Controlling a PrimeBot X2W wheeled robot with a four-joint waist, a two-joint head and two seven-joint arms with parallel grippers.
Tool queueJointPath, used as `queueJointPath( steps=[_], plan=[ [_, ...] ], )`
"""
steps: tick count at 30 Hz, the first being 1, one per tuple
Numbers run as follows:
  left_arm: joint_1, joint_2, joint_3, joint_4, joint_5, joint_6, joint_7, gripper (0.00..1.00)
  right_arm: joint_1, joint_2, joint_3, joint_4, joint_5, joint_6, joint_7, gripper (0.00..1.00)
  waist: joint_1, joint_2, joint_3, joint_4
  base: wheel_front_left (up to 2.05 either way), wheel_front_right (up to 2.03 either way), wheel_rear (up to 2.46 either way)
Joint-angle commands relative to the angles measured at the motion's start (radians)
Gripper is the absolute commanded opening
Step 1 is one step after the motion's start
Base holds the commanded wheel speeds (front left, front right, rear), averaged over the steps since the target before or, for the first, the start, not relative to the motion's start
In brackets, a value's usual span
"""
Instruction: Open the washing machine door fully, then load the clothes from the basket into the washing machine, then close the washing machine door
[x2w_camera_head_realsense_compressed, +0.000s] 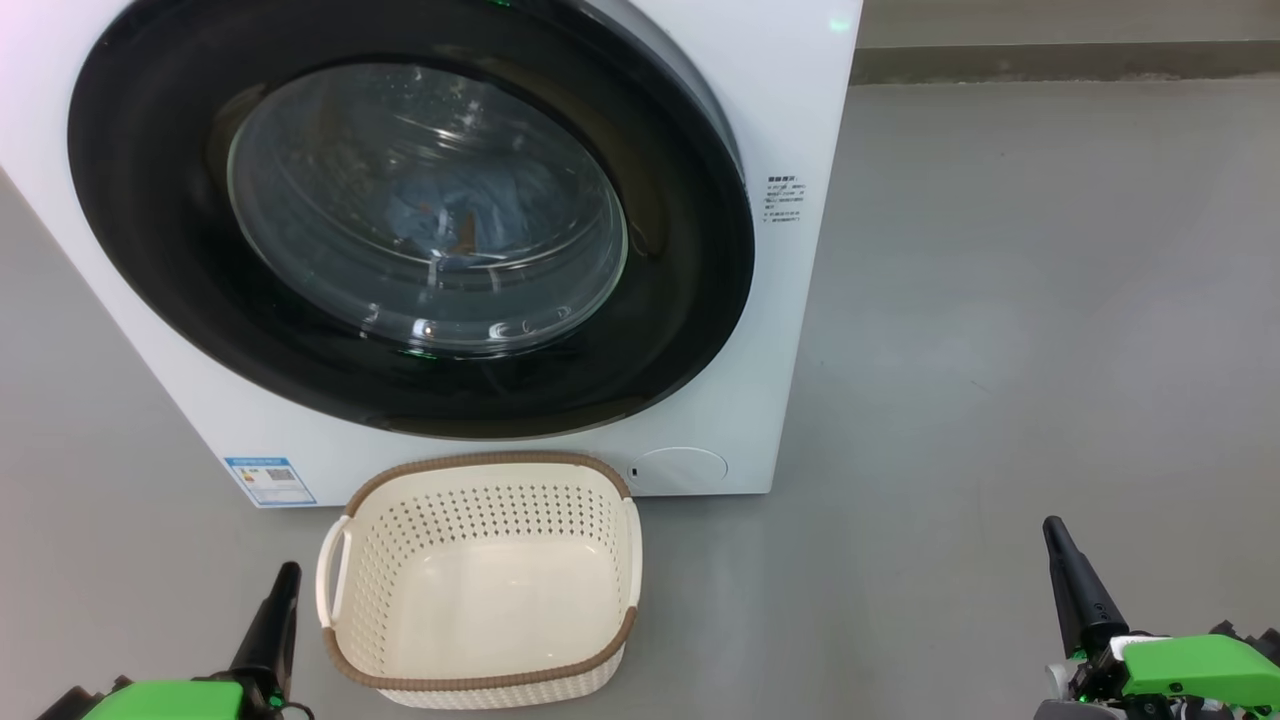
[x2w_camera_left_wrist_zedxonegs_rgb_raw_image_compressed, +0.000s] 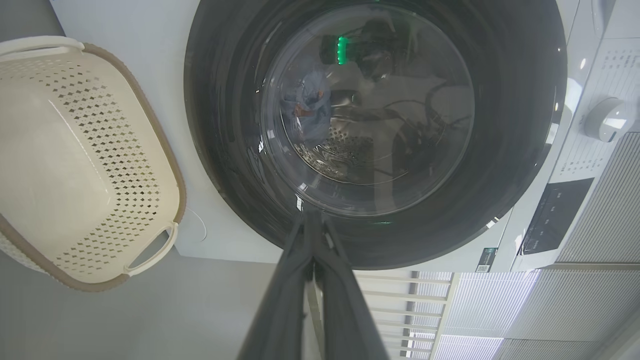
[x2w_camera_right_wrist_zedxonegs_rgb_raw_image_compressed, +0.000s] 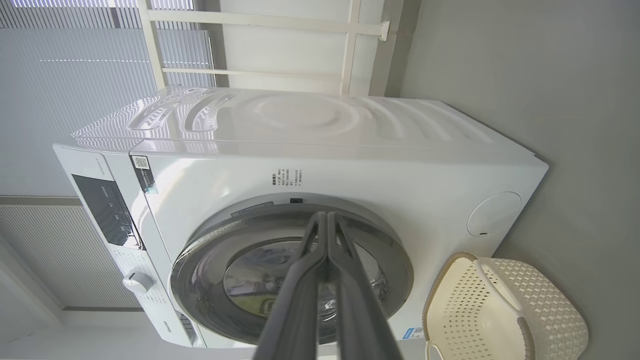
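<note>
At the lower left of the head view, the left gripper (x2w_camera_head_realsense_compressed: 288, 573) points up the frame over the grey floor (x2w_camera_head_realsense_compressed: 1000, 300), its 2 dark fingers pressed together and pinching nothing. In the left wrist view the same gripper (x2w_camera_left_wrist_zedxonegs_rgb_raw_image_compressed: 311, 216) shows its tips meeting in 1 point.

Just right of it the basket (x2w_camera_head_realsense_compressed: 480, 465) stands on the floor at lower centre, near the front of the washing machine (x2w_camera_head_realsense_compressed: 790, 120). Its bare cream bottom shows, and 1 side handle faces the left gripper. Above the basket's left corner, a small blue label (x2w_camera_head_realsense_compressed: 270, 480) sits on the white front panel.

The washing machine door (x2w_camera_head_realsense_compressed: 160, 200) takes up the upper left and centre of the frame, lying shut and flush against the machine. Behind its glass window, the clothes (x2w_camera_head_realsense_compressed: 470, 215) lie in the drum as a light blue bundle.

At the lower right, well apart from the basket, the right gripper (x2w_camera_head_realsense_compressed: 1052, 527) also points up, fingers pressed together on nothing. The right wrist view confirms this (x2w_camera_right_wrist_zedxonegs_rgb_raw_image_compressed: 327, 216).
</note>
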Motion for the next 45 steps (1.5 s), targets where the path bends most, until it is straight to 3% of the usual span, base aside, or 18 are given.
queueJointPath(
  steps=[1,45],
  plan=[
    [-0.046,0.012,0.037,-0.030,-0.027,0.001,0.008,0.00,-0.047,-0.001,0.019,-0.034,0.031,0.002,0.010,0.00,-0.0001,0.0000,0.000,0.001,0.00,0.00,0.00],
    [-0.046,0.012,0.037,-0.030,-0.027,0.001,0.008,0.00,-0.047,-0.001,0.019,-0.034,0.031,0.002,0.010,0.00,-0.0001,0.0000,0.000,0.001,0.00,0.00,0.00]
  ],
)
